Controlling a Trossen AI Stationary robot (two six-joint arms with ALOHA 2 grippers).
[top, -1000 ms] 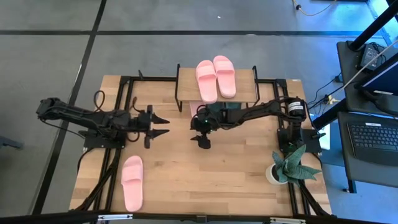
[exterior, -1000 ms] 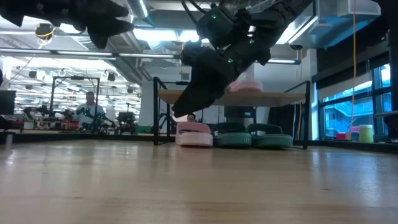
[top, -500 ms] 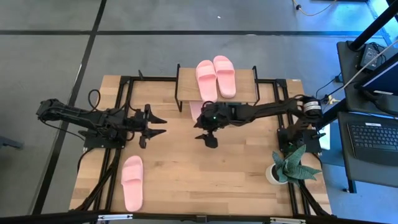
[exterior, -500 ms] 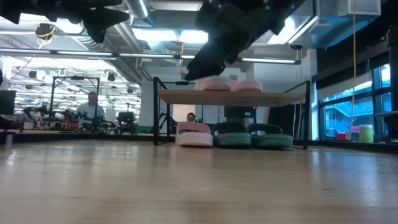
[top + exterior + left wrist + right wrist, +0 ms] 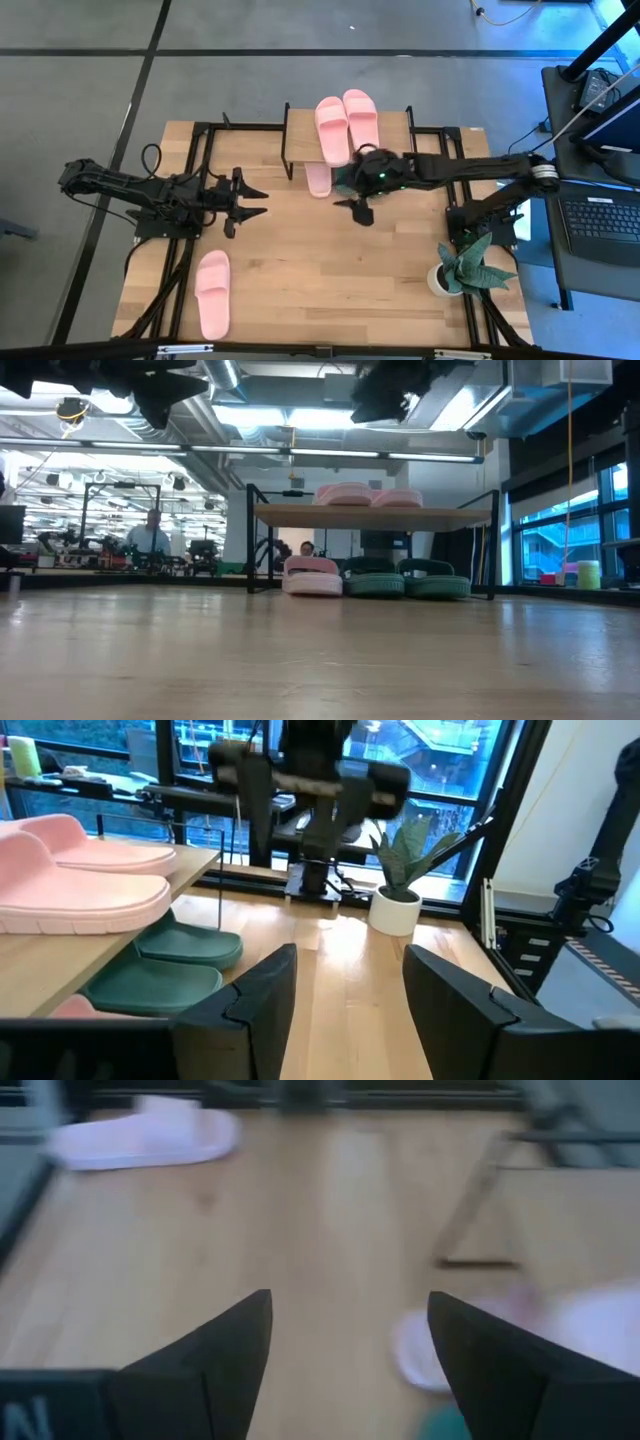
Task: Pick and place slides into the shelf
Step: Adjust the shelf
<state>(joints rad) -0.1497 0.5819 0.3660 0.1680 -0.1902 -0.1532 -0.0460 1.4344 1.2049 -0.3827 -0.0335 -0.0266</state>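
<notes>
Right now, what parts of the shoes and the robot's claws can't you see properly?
- Green slides: high view, hidden under the shelf top board.
- Pink slide on the lower level: high view, mostly covered by the board.
- Right claw: low view, cut off by the top edge.
- Loose pink slide: right wrist view, motion-blurred.

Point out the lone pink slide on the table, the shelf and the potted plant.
lone pink slide [image 5: 212,292], high view, on its strap.
shelf [image 5: 394,125], high view, bare right part of top board.
potted plant [image 5: 468,260], high view, on its leaves.
</notes>
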